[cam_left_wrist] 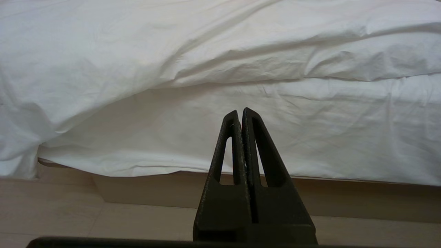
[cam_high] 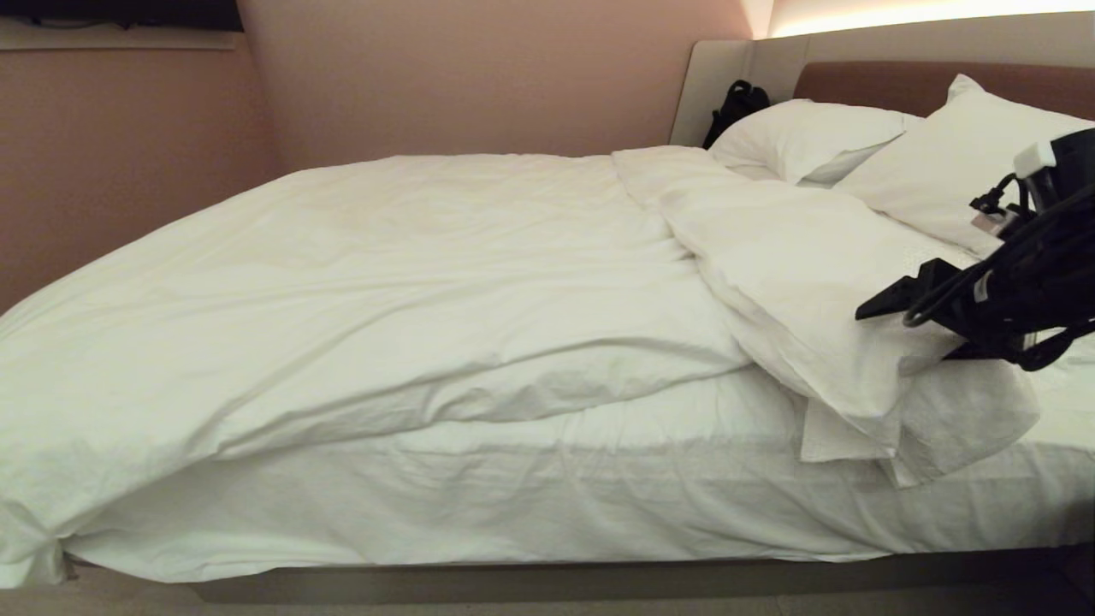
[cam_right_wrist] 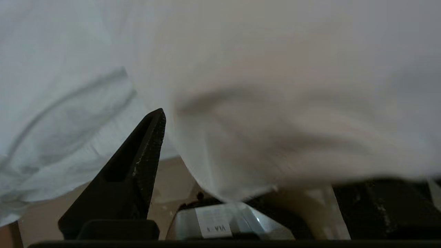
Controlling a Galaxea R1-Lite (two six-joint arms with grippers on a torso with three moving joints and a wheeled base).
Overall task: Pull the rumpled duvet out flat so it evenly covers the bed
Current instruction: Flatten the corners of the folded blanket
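The bed (cam_high: 556, 583) fills the head view, with the white duvet (cam_high: 428, 282) spread over its left part and sagging off the near left corner. Towards the pillows the duvet is folded into a thick rumpled band (cam_high: 813, 325) whose corner droops over the near edge. My right gripper (cam_high: 907, 334) hovers at this band with its jaws wide apart. In the right wrist view one finger (cam_right_wrist: 148, 144) shows and duvet cloth (cam_right_wrist: 275, 103) drapes loosely over the gap, hiding the other. My left gripper (cam_left_wrist: 240, 112) is shut and empty, low beside the bed.
Two white pillows (cam_high: 804, 133) (cam_high: 949, 162) lean on the brown headboard (cam_high: 898, 81), and a black bag (cam_high: 736, 107) sits in the far corner. Bare fitted sheet (cam_left_wrist: 275, 137) shows on the mattress side above the platform base (cam_left_wrist: 172, 189) and the pale floor (cam_left_wrist: 69, 220).
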